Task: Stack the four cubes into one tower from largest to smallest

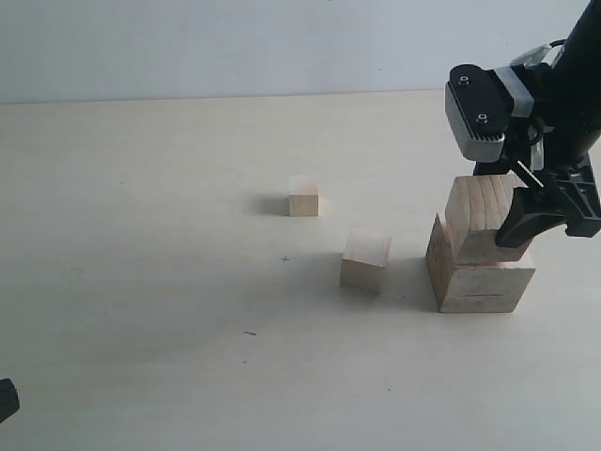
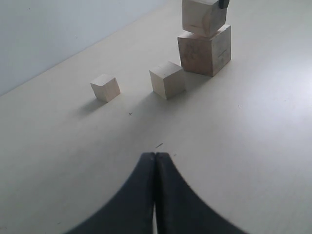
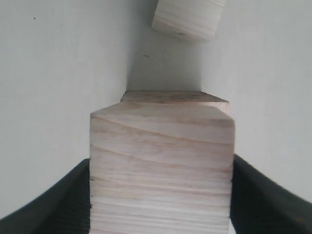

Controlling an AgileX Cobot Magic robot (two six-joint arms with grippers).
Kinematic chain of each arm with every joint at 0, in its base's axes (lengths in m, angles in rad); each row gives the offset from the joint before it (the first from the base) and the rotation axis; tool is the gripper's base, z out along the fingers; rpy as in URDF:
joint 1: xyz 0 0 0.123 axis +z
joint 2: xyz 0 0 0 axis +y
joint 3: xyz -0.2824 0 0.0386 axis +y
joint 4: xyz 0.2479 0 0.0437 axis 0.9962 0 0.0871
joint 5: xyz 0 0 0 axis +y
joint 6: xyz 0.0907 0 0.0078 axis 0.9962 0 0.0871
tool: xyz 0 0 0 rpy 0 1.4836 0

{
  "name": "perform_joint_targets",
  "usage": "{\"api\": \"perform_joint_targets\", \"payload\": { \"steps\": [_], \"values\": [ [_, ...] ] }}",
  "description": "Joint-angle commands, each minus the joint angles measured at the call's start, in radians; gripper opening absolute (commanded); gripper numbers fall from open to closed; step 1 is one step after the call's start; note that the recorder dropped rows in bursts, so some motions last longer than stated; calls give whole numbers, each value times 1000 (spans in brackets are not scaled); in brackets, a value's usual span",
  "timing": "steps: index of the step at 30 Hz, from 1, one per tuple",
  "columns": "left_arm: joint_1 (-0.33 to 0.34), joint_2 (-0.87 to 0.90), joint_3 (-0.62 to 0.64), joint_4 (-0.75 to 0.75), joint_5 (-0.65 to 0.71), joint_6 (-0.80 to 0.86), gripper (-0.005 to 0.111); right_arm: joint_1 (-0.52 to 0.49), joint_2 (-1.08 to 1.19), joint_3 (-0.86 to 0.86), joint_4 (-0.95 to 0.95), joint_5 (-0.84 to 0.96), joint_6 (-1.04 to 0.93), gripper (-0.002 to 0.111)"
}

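Nearly seated: second-largest cube held over the base

At the far left, the left gripper (image 2: 155,195) is seen over the table (image 1: 141,282) with its fingers pressed together on nothing. Further right, the smallest cube (image 1: 303,196) and then the third cube (image 1: 365,259) are found standing apart on the bare surface, untouched. At the right, the largest cube (image 1: 479,277) is set as the base. Above it, the second-largest cube (image 1: 479,214) is pinched by the right gripper (image 3: 160,209), which is clamped on two opposite side faces. This cube is turned out of line with the base and appears tilted; whether its underside is fully seated cannot be told.

The wood is judged to be stiff and light, and unlikely to be marked by the pads. Its smooth faces may nonetheless slip under a skewed grip. Each remaining cube is best taken across two parallel flat faces, about mid-height, so that the underside is left free for a flat landing.
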Motion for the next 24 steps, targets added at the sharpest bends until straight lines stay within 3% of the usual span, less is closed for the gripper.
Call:
{"api": "perform_joint_targets", "payload": {
  "steps": [1, 24],
  "values": [
    [2, -7, 0, -3, -6, -4, 0, -5, -5, -7, 9, 8, -9, 0],
    [2, -7, 0, -3, -6, -4, 0, -17, 0, -5, 18, -7, -36, 0]
  ]
}}
